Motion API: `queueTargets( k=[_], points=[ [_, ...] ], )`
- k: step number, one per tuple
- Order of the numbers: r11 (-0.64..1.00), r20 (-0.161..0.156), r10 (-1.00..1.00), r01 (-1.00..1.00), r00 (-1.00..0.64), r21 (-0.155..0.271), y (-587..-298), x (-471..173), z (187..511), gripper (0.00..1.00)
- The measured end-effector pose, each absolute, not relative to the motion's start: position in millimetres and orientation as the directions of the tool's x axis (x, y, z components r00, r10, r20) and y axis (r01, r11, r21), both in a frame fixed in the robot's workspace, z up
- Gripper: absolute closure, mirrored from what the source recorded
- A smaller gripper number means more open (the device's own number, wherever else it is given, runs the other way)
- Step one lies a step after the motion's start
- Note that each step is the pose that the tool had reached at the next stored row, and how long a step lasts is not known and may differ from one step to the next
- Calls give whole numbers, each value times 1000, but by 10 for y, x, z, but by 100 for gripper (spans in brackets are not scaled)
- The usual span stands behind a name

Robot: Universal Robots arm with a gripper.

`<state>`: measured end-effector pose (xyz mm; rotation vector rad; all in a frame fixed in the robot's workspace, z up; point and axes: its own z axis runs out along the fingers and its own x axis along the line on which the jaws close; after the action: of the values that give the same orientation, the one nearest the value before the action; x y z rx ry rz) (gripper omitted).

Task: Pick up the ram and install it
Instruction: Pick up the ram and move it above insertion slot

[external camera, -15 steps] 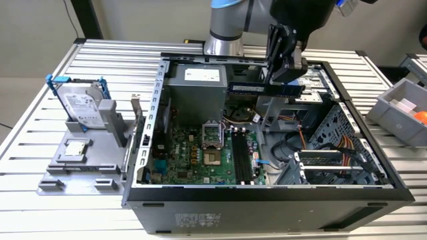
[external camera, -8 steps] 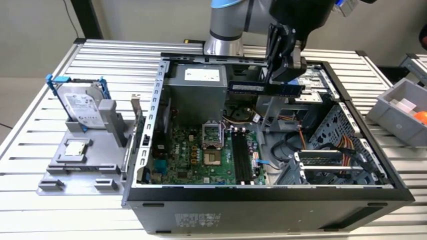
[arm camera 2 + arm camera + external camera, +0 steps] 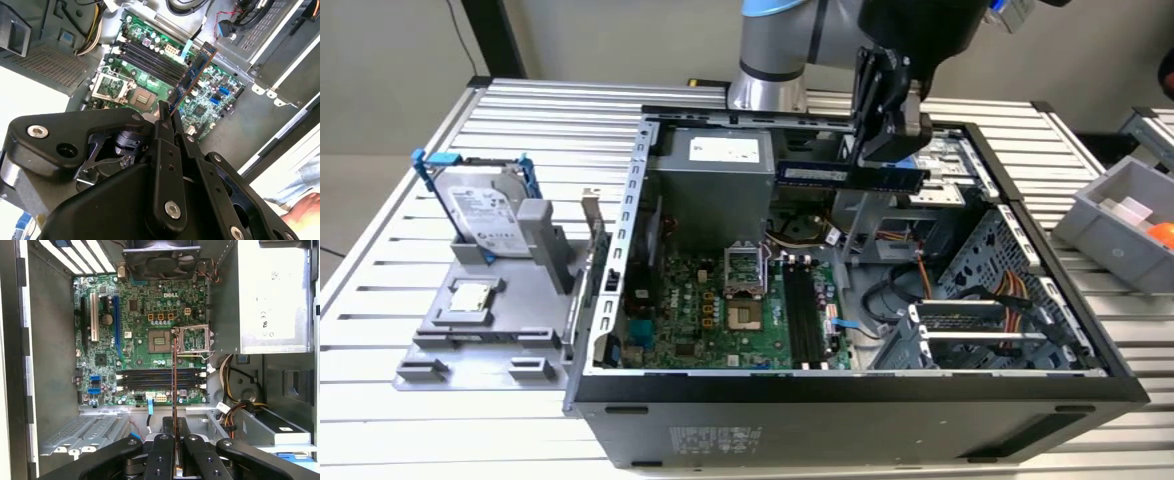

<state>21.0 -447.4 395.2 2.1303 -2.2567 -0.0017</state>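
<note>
Black two-finger gripper (image 3: 891,160) (image 3: 167,114) (image 3: 174,434) has its jaws closed narrow on a long, thin blue-green circuit-board ram (image 3: 851,177) (image 3: 196,70) (image 3: 174,385). They pinch it near the middle.

- Most of the ram sticks out past the fingertips, with its row of dark chips showing in the second wrist view.
- In the first wrist view the ram shows edge-on, straight out from between the jaws. It runs crosswise over the four black memory slots (image 3: 150,376) (image 3: 150,57).
- The ram is held up clear of the green motherboard (image 3: 707,310) (image 3: 135,330), about level with the top rim of the open black computer case (image 3: 854,410).
- The memory slots and the square metal-framed processor socket (image 3: 161,341) lie beyond the fingertips, apart from the ram.
- The grey boxy power supply (image 3: 272,295) is off to one side of the jaws.
- Well apart from the jaws, outside the case at the exterior view's left, a silver hard drive in a blue frame (image 3: 487,210) stands upright in a grey fixture (image 3: 520,335) on the slatted metal table (image 3: 454,440).
</note>
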Motion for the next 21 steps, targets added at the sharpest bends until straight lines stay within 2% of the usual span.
queueTargets(
  k=[21],
  points=[
    [58,27,-998,-998,-57,27,-4467,210,3951,100]
  ],
)
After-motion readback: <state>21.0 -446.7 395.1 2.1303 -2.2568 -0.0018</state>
